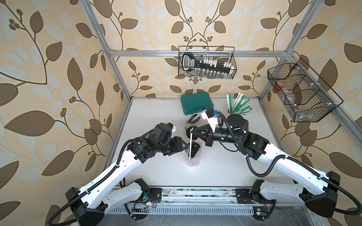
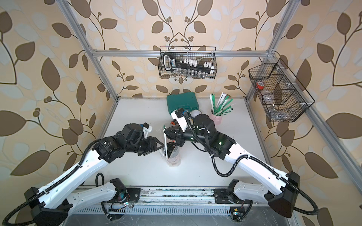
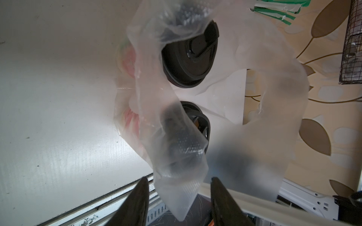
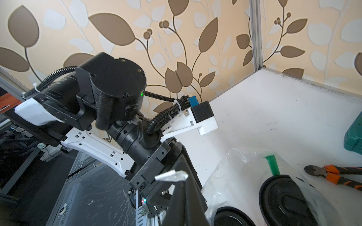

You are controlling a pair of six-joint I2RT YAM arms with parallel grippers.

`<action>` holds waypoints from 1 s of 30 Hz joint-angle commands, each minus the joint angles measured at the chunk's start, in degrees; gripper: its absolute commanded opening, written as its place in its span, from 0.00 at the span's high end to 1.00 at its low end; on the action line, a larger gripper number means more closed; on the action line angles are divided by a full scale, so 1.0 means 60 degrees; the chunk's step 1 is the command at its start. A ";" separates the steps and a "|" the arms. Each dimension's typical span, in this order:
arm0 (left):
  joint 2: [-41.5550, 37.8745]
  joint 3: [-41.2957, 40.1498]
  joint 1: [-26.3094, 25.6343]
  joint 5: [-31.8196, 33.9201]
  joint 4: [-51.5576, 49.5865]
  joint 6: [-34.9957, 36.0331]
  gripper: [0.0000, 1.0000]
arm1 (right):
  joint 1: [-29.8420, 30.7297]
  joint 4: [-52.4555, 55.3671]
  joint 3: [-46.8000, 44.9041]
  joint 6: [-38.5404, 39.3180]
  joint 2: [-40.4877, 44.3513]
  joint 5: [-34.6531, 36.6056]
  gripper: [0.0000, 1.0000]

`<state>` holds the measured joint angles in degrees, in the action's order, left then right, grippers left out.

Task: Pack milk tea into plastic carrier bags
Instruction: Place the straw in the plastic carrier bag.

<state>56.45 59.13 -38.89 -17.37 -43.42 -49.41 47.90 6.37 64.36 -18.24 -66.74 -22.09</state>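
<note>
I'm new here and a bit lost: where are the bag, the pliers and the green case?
bag (image 3: 148, 82): left wrist view, its crinkled film.
pliers (image 4: 333, 176): right wrist view, an orange handle.
green case (image 1: 195, 103): a top view, its lid.

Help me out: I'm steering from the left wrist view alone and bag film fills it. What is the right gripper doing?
Observer: The right gripper is shut, pinching what looks like a wrapped straw at its tip.
Operator: Anything extra in there?
Observer: In both top views, the white wrapped straw with a green tip hangs from the right gripper's tip, over the bag.
Operator: Any clutter behind it?
Observer: Yes, orange-handled pliers lie on the table just beyond the bag.
</note>
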 commanded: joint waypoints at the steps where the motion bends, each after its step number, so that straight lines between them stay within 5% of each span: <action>1: -0.0018 -0.0008 0.0110 0.0202 0.0073 0.0207 0.48 | 0.0044 -0.0271 -0.0266 0.0571 0.0108 -0.0332 0.96; 22: 0.0216 0.0090 0.0110 0.0178 0.0132 0.0251 0.51 | 0.0215 -0.0011 0.0271 0.0304 -0.0024 -0.1026 0.59; 30: 0.0202 0.0188 0.0109 0.0285 0.0039 0.0223 0.51 | 0.0850 0.0204 -0.0268 0.0806 0.0635 -0.0622 0.53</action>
<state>57.93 59.13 -38.89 -16.40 -43.44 -49.19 52.66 7.51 63.72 -15.31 -65.54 -25.91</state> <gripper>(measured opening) 0.488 0.463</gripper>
